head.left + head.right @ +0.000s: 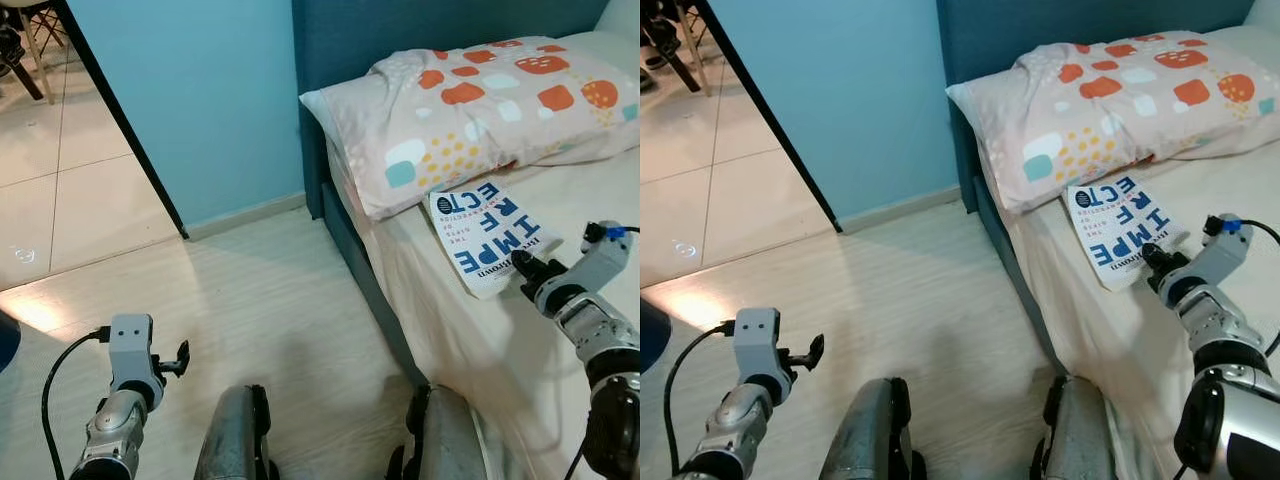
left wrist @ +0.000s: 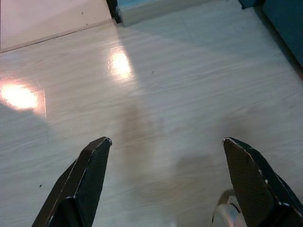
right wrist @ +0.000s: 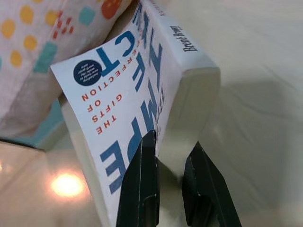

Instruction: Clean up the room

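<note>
A white book (image 1: 487, 235) with blue and orange lettering lies on the bed (image 1: 470, 340), its far end against the pillow (image 1: 480, 110). My right gripper (image 1: 520, 265) is at the book's near corner. In the right wrist view the book (image 3: 137, 90) has its corner clamped between the two black fingers (image 3: 142, 175), one on the cover and one under it. My left gripper (image 2: 165, 140) hangs low over the pale wood floor (image 2: 156, 80), open and holding nothing; the left eye view has it (image 1: 180, 358) at the lower left.
The bed's dark blue side rail (image 1: 365, 270) and headboard (image 1: 400, 30) stand to my right, a light blue wall (image 1: 200, 100) ahead. A doorway at the far left leads to a tiled floor (image 1: 60, 180) with chair legs (image 1: 25, 50). My legs (image 1: 235, 435) are at the bottom.
</note>
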{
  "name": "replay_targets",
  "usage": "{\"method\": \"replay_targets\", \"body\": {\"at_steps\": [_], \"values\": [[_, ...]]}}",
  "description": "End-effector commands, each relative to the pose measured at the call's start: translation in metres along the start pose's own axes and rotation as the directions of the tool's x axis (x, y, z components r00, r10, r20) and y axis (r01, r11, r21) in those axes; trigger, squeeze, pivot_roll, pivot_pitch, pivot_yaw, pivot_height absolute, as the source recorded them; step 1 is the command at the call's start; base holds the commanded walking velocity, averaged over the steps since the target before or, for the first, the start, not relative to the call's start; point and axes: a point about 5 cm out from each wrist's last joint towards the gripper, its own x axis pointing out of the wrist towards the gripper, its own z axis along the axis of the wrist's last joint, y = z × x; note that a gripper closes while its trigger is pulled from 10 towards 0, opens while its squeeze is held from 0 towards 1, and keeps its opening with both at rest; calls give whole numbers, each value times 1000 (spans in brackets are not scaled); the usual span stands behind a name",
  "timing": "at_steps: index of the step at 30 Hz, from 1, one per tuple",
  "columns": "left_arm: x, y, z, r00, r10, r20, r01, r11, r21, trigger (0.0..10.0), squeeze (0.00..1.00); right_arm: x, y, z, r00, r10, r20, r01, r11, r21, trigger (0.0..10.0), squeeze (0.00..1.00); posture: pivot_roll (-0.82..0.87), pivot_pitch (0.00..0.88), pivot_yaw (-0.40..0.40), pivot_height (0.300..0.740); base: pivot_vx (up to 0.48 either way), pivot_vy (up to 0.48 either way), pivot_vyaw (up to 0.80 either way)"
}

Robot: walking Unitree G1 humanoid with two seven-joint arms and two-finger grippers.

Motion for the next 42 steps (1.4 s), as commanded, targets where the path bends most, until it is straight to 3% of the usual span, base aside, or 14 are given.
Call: {"method": "replay_targets", "body": {"at_steps": [1, 5, 9, 10, 14, 15, 16, 24, 29, 35, 36, 39, 41, 42], "values": [[-5, 12, -5, 1000, 20, -21, -20, 1000, 23, 10000, 0, -2, -2, -19, 992, 9, -126, -16, 999, -50, 10000, 0, 212, 316, 46, 556, 0, 0, 0], [-6, 11, -6, 1000, 19, -22, -19, 1000, 21, 10000, 0, -6, -8, -23, 977, 2, -215, -40, 984, -174, 10000, 8, 208, 312, 46, 556, 0, 0, 0], [-6, 10, -7, 1000, 17, -24, -16, 1000, 17, 10000, 0, -12, -21, -11, 977, -70, -200, 23, 974, -226, 10000, 67, 208, 312, 46, 556, 0, 0, 0], [-6, 9, -8, 1000, 16, -25, -16, 1000, 16, 10000, 0, -14, -24, -6, 976, -87, -198, 38, 970, -241, 10000, 176, 197, 309, 45, 556, 0, 0, 0], [-6, 8, -8, 1000, 15, -27, -15, 1000, 14, 10000, 0, -16, -29, -1, 975, -114, -189, 63, 965, -256, 10000, 298, 193, 307, 43, 556, 0, 0, 0], [-6, 7, -8, 1000, 13, -26, -13, 1000, 11, 10000, 0, -17, -31, 2, 975, -132, -179, 82, 961, -263, 10000, 800, 189, 306, 43, 556, 0, 0, 0], [-5, 6, -7, 1000, 12, -26, -12, 1000, 10, 10000, 0, -18, -33, 3, 974, -148, -173, 97, 957, -272, 10000, 1000, 184, 303, 44, 556, 0, 0, 0], [-2, 1, -5, 1000, 7, -22, -7, 1000, 0, 10000, 0, -21, -38, -3, 962, -172, -211, 109, 953, -282, 10000, 1000, 185, 283, 31, 556, 0, 0, 0], [0, -3, -3, 1000, 14, -23, -15, 1000, -17, 10000, 0, -33, -54, -7, 936, -234, -261, 165, 951, -262, 10000, 1000, 166, 245, 15, 556, 0, 0, 0], [2, -9, -4, 1000, 14, -28, -15, 999, -36, 10000, 0, -48, -74, 11, 930, -309, -200, 262, 937, -231, 10000, 980, 138, 202, 3, 556, 0, 0, 0], [3, -10, -3, 999, 17, -30, -18, 999, -43, 10000, 0, -48, -73, 20, 945, -290, -148, 254, 941, -225, 10000, 0, 124, 182, 2, 556, 0, 0, 0], [6, -9, 0, 998, 51, -35, -53, 997, -58, 10000, 0, -41, -56, 43, 993, -118, 22, 120, 977, -177, 10000, 0, 112, 165, -1, 556, 0, 0, 0], [8, -8, 2, 997, 72, -41, -75, 995, -65, 10000, 0, -39, -45, 52, 992, -18, 123, 36, 988, -150, 10000, 0, 101, 146, -5, 556, 0, 0, 0], [12, -6, 7, 993, 107, -50, -110, 991, -77, 10000, 0, -35, -26, 50, 973, 111, 203, -86, 988, -131, 10000, 0, 98, 128, -11, 561, 0, 0, 0]]}}
